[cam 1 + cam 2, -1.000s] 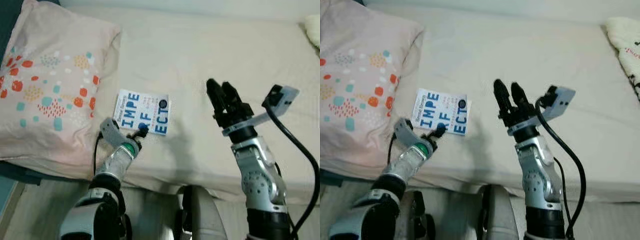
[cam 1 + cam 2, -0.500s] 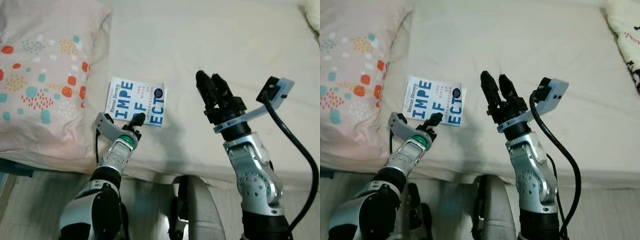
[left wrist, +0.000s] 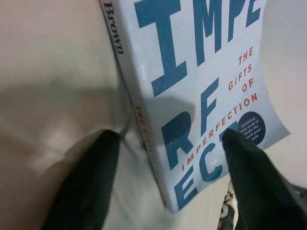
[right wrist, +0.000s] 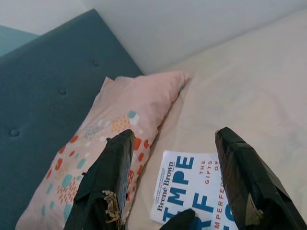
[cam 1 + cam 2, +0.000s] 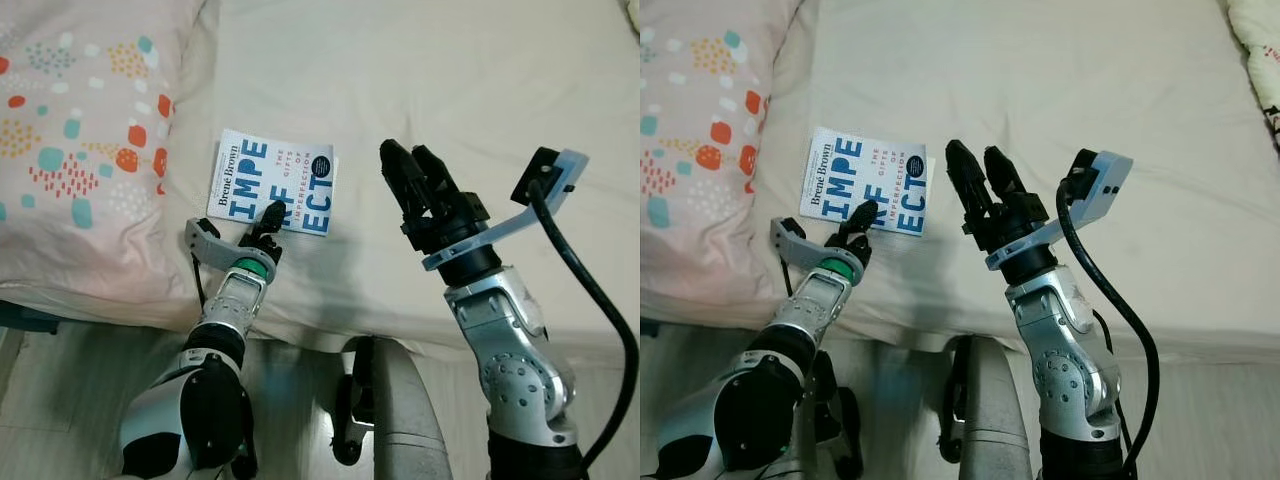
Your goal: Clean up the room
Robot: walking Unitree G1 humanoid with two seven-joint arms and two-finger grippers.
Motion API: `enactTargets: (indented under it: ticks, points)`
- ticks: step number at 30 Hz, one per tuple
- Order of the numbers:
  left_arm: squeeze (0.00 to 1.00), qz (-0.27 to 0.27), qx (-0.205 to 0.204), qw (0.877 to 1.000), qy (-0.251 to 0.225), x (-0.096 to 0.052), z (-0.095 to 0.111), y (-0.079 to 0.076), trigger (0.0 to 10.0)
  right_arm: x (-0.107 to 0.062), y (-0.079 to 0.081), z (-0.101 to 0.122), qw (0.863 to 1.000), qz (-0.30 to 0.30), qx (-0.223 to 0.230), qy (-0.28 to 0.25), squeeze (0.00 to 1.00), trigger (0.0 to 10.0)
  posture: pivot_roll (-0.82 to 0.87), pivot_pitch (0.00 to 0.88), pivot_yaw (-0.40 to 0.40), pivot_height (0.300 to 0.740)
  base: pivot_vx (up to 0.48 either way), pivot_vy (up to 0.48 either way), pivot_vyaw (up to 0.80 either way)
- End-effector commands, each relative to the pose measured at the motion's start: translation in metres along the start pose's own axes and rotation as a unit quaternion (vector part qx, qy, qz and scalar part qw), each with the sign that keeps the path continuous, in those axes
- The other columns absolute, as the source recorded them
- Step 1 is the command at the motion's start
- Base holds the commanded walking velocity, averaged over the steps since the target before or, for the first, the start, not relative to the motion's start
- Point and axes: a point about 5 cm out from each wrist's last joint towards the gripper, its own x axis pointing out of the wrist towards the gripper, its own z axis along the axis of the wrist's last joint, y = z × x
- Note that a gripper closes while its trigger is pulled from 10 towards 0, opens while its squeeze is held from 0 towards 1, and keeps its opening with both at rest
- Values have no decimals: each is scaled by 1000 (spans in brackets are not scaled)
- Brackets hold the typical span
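- Plainly, the book (image 5: 273, 182) is seen lying flat, cover up, on the cream bed sheet (image 5: 480, 80), near the front edge of the mattress and just beside the patterned pillow (image 5: 80, 150), its spine turned toward the robot.
- Its long axis is judged to run left to right, slightly tilted, so the near long edge is the one presented to the left gripper (image 5: 264, 222).
- That left gripper is set at this near edge with its fingers (image 3: 88, 177) spread apart, one over the sheet by the spine, the other over the cover; nothing is gripped yet.
- The right gripper (image 5: 405, 168) is held raised over the sheet beside the book, fingers parted and empty, and is judged the farther of the two.
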Motion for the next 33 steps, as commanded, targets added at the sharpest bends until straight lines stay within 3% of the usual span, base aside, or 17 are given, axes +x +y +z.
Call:
enactTargets:
  ticks: [1,2,7,15,19,30,31,32,33]
  points:
    - [0,-6,-18,999,36,0,-25,-3,2980,-6,0,1,1000,-6,3,2,0,10000,-348,540,-65,612,0,0,0]
    - [0,-28,-2,999,36,3,-29,-15,0,-7,-1,3,1000,-9,0,5,0,10000,-347,536,-61,612,0,0,0]
    - [0,-59,16,997,41,6,-33,-26,0,-8,-1,4,1000,-13,0,6,0,10000,-348,529,-55,612,0,0,0]
    - [0,-55,58,996,38,9,-27,-31,0,-9,-4,4,1000,-16,-1,5,0,10000,-312,496,-35,612,0,0,0]
    - [0,-32,106,994,21,8,-16,-24,0,-8,-9,4,1000,-19,-4,3,0,10000,-294,471,-28,612,0,0,0]
    - [0,11,148,989,-14,5,7,-10,0,-6,-17,5,1000,-17,-14,3,0,10000,-251,406,-11,612,0,0,0]
    - [0,22,154,988,-20,5,14,-8,7373,-6,-18,5,1000,-17,-16,3,0,10000,-231,396,0,612,0,0,0]
    - [0,22,154,988,-20,5,14,-8,7373,-6,-18,5,1000,-17,-16,3,0,10000,-231,396,0,612,0,0,0]
    - [0,41,155,986,-33,3,25,-3,10000,-8,-19,5,1000,-17,-17,3,0,10000,-216,390,7,612,0,0,0]
